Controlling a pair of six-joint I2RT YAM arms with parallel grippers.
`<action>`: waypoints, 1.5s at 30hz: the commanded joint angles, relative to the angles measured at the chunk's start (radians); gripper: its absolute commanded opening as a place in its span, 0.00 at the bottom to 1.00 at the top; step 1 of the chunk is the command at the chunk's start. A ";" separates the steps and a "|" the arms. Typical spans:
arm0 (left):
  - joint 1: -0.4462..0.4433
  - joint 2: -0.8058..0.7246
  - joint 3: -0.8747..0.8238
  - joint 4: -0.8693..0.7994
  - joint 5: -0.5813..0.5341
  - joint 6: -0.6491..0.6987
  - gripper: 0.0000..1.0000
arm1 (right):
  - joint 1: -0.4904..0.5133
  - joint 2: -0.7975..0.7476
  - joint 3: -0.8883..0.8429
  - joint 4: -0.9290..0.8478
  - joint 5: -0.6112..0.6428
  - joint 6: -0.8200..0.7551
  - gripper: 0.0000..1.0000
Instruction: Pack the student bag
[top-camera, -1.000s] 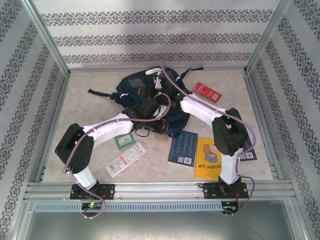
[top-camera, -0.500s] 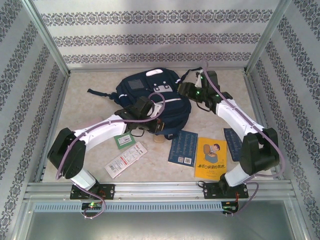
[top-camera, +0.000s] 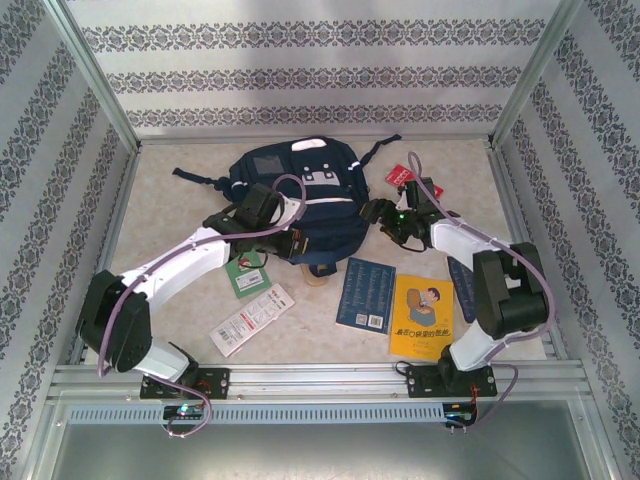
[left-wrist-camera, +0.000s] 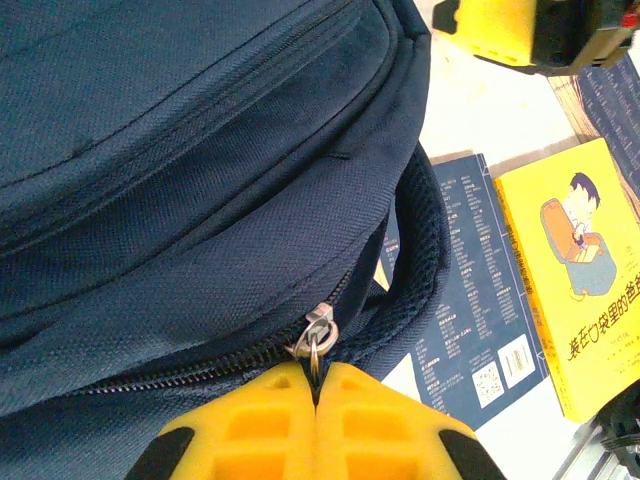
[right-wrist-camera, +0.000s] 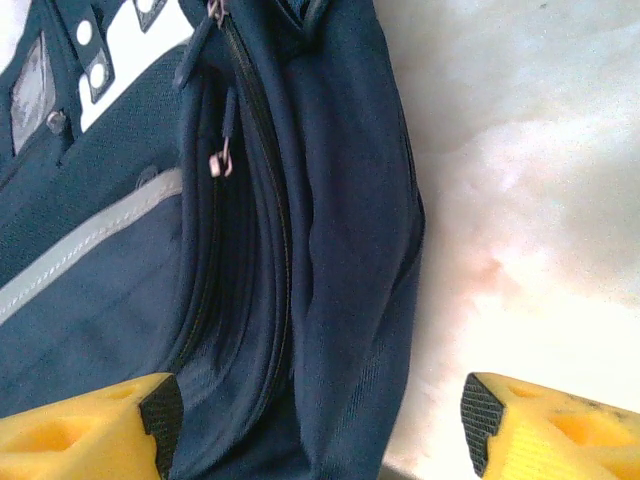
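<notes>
The student bag (top-camera: 305, 192), navy blue with white stripes, lies at the back middle of the table. My left gripper (top-camera: 292, 243) is at its near edge. In the left wrist view the yellow fingers (left-wrist-camera: 250, 420) of my left gripper (left-wrist-camera: 316, 372) are pressed together on the metal ring of the zipper pull (left-wrist-camera: 316, 345); the zipper (left-wrist-camera: 190, 370) beside it is closed. My right gripper (top-camera: 378, 215) is at the bag's right side. In the right wrist view my right gripper (right-wrist-camera: 320, 425) stands open, with the bag's side edge (right-wrist-camera: 350, 300) between the spread fingertips (right-wrist-camera: 160, 410), not gripped.
A dark blue book (top-camera: 366, 295), a yellow book (top-camera: 420, 315) and another blue book (top-camera: 462, 285) lie in front of the bag on the right. A red card (top-camera: 405, 172) sits at the back right. A green card (top-camera: 247, 280) and a white package (top-camera: 252, 318) lie front left.
My right arm swung from over the bag out to the right, then came down beside the bag's right edge, its jaws opening wider. The left gripper shifted left with the zipper pull.
</notes>
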 joint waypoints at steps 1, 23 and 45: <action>0.028 -0.061 -0.023 -0.006 0.038 0.033 0.00 | 0.002 0.058 -0.017 0.144 -0.072 0.110 0.70; 0.025 0.014 0.034 -0.107 0.061 -0.129 0.00 | 0.132 -0.061 -0.186 0.375 0.061 0.331 0.00; -0.150 0.281 0.294 -0.139 -0.019 -0.291 0.00 | 0.216 -0.148 -0.246 0.449 0.139 0.448 0.00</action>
